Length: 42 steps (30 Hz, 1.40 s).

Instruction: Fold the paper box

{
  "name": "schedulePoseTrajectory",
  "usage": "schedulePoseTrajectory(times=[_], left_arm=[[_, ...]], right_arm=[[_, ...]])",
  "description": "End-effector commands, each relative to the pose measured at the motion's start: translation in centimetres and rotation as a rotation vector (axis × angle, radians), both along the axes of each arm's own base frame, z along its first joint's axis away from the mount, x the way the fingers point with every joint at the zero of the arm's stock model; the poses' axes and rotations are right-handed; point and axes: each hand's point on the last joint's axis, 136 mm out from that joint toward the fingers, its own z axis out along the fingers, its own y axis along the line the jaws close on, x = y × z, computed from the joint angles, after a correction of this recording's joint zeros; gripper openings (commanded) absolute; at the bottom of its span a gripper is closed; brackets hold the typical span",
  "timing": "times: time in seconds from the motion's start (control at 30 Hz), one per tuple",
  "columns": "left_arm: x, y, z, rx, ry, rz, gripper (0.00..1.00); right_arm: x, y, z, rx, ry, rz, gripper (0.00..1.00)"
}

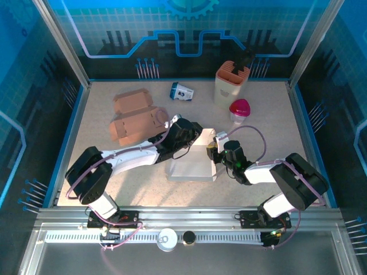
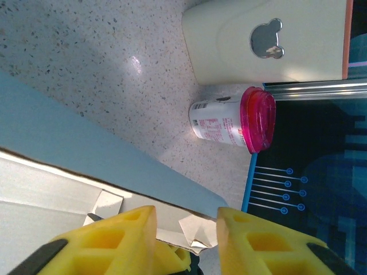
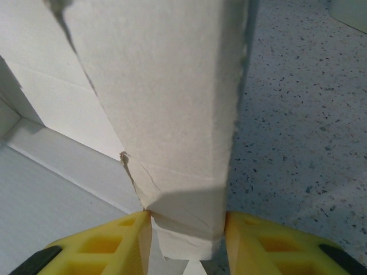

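**Both claws at the white paper box, mid-table**

The paper box (image 1: 192, 163) sits at the middle of the table (image 1: 275, 120). It is white and partly raised, with one flat panel lying toward the arm bases. The left gripper (image 1: 184, 133) is at the middle of the box's far edge and the right gripper (image 1: 217, 150) is at its right edge. The two are near each other across the top of the box.

In the right wrist view, an upright panel of the box fills the gap between the yellow fingers (image 3: 109, 249) and they stand open around it. The card is creased between them, but this claw is not yet clamped on the box.

In the left wrist view, the yellow fingers (image 2: 114, 243) stand a narrow gap apart with a ragged bit of card edge between them. It may be pinched, but the fingertips are cut off at the bottom of the view, so I cannot tell.

Behind the box, a pink-lidded cup (image 1: 239, 110) stands just beside a cream holder (image 1: 231, 82). Brown cardboard boxes (image 1: 135, 117) lie at the far left, close to the left arm's wrist. A blue-and-white packet (image 1: 182, 91) lies near the back edge.
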Motion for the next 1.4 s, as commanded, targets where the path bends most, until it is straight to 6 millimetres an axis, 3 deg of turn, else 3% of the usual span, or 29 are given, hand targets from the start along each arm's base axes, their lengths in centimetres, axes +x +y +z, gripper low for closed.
schedulePoseTrajectory(times=[0.0, 0.3, 0.47, 0.87, 1.17, 1.23, 1.37], left_arm=[[0.3, -0.6, -0.4, -0.019, -0.006, -0.018, 0.28], [0.0, -0.4, -1.6, -0.026, 0.008, -0.01, 0.23], [-0.2, -0.1, -2.0, -0.024, 0.016, -0.005, 0.21], [-0.5, 0.2, -1.8, -0.023, 0.007, -0.007, 0.17], [-0.8, 0.4, -1.5, -0.03, -0.001, -0.009, 0.15], [-0.9, 0.8, -0.8, -0.033, -0.016, -0.007, 0.17], [-1.7, 1.9, 1.2, -0.037, -0.04, 0.011, 0.36]], right_arm=[[0.0, 1.0, 0.6, 0.004, -0.029, 0.037, 0.39], [0.0, 1.0, 0.6, -0.003, -0.029, 0.037, 0.41], [0.2, 0.9, 0.7, 0.0, -0.029, 0.026, 0.36], [0.4, 2.6, 1.3, 0.063, -0.006, 0.101, 0.27], [0.8, 3.1, 1.1, 0.07, 0.012, 0.113, 0.26], [0.8, 3.1, 1.2, 0.075, 0.011, 0.116, 0.27], [0.8, 3.3, 1.1, 0.075, 0.013, 0.124, 0.27]])
